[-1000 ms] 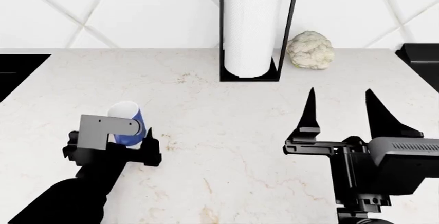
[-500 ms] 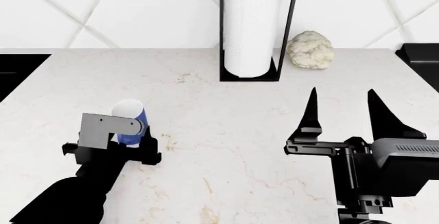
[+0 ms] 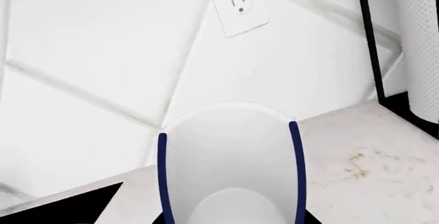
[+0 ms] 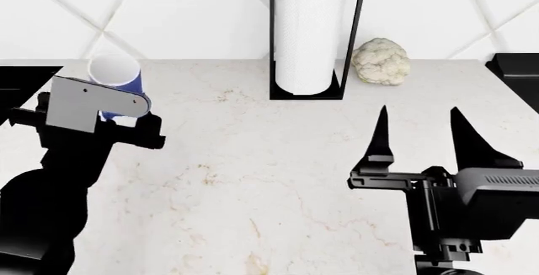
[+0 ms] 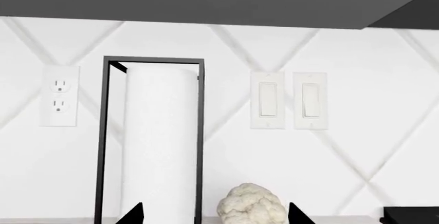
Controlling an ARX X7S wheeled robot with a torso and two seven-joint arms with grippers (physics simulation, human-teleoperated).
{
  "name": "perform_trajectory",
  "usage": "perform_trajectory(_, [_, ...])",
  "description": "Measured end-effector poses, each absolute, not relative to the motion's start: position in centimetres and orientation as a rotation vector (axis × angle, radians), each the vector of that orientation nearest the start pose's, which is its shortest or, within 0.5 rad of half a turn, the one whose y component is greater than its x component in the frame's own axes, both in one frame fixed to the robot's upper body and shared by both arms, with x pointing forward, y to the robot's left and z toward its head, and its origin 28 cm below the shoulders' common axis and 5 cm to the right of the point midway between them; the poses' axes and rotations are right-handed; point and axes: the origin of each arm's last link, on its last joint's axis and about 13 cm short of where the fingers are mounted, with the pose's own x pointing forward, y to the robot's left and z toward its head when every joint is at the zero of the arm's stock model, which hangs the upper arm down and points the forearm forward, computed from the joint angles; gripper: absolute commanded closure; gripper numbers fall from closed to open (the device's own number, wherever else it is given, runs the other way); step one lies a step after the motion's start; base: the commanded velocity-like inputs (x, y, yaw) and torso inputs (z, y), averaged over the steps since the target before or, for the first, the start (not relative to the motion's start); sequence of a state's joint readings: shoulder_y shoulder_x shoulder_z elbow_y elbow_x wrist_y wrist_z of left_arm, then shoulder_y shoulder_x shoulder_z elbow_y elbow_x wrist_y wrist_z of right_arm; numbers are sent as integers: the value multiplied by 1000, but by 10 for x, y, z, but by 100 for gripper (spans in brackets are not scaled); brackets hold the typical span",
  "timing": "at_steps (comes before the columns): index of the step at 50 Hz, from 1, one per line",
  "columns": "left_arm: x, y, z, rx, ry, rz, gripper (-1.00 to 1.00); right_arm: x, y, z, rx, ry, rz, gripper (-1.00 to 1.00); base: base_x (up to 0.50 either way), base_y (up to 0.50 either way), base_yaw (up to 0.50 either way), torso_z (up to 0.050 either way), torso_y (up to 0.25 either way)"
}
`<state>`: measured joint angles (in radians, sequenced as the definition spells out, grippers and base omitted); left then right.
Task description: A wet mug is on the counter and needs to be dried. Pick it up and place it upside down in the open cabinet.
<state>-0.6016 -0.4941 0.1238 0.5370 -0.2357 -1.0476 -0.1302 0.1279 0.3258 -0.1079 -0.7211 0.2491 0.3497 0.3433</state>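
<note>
Up at about ten o'clock in the head view, the mug (image 4: 118,76) is a small glossy cylinder, periwinkle blue outside and pale whitish inside. It is pinched in the left gripper (image 4: 105,114), lifted off the counter (image 4: 269,174), its open mouth tipped toward the camera and the wall. From the left wrist view the mug (image 3: 230,167) fills the lower middle: two thin blue wall edges around a white hollow, nothing inside it. No print or logo shows on it.

At twelve o'clock a white paper-towel roll (image 4: 310,32) stands upright in its black frame (image 4: 358,35), with a cauliflower head (image 4: 380,62) just beside it at one o'clock. The right gripper (image 4: 418,136) hovers at four o'clock with its two pointed fingers spread apart, holding nothing.

On the tiled wall are a socket plate (image 5: 58,96) and two rocker switches (image 5: 289,100); none carries readable writing.
</note>
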Motion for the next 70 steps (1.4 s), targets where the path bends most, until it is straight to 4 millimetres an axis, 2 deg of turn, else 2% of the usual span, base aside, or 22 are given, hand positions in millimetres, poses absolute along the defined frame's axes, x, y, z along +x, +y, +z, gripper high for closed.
perform_trajectory(18, [264, 278, 258, 649, -383, 75, 100, 201, -113, 167, -34, -462, -47, -100, 0, 0, 0, 0, 0])
perform_trajectory(27, [264, 280, 279, 878, -561, 68, 100, 200, -113, 169, -35, -465, -43, -100, 0, 0, 0, 0, 0])
perform_trajectory(48, [269, 295, 292, 1449, -815, 91, 100, 197, -112, 169, -29, -462, -28, -100, 0, 0, 0, 0, 0])
perform_trajectory(70, [266, 290, 321, 1750, -1042, 79, 100, 194, -111, 170, -12, -456, -6, -100, 0, 0, 0, 0, 0])
